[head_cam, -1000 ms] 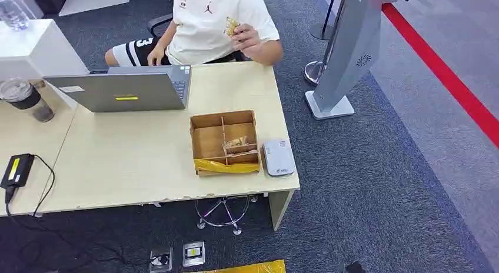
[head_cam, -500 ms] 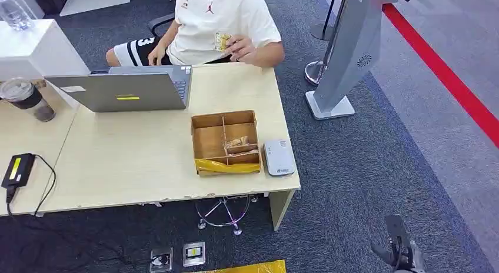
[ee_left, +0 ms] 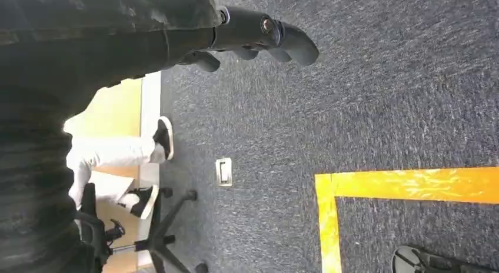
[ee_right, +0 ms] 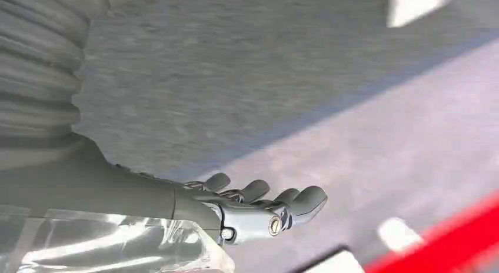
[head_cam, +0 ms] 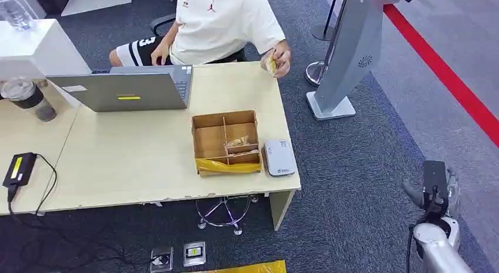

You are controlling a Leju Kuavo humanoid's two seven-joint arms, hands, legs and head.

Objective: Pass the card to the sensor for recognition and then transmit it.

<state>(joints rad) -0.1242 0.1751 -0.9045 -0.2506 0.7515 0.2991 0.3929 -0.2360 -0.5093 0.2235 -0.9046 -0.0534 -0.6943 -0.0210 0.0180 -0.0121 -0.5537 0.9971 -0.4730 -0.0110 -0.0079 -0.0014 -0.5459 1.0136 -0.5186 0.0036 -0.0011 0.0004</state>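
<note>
At the counter's far corner: person's hand (head_cam: pixel 281 54) holds the card (head_cam: pixel 271 65).
Right hand (head_cam: pixel 434 187): empty, fingers apart, well off the card.
Left hand (ee_left: pixel 259 40): hanging, empty, fingers extended.
Risk: a mistimed handover could drop the card.

An office: pale wooden desks (head_cam: pixel 147 161) stand on grey-blue carpet (head_cam: pixel 365 179), with an open laptop (head_cam: pixel 120 89) before a seated person (head_cam: pixel 218 23) in a swivel chair. A grey kiosk stand (head_cam: pixel 347 49), stanchion posts (head_cam: pixel 320 29) and a floor socket (head_cam: pixel 193 253) also fit an office.
</note>
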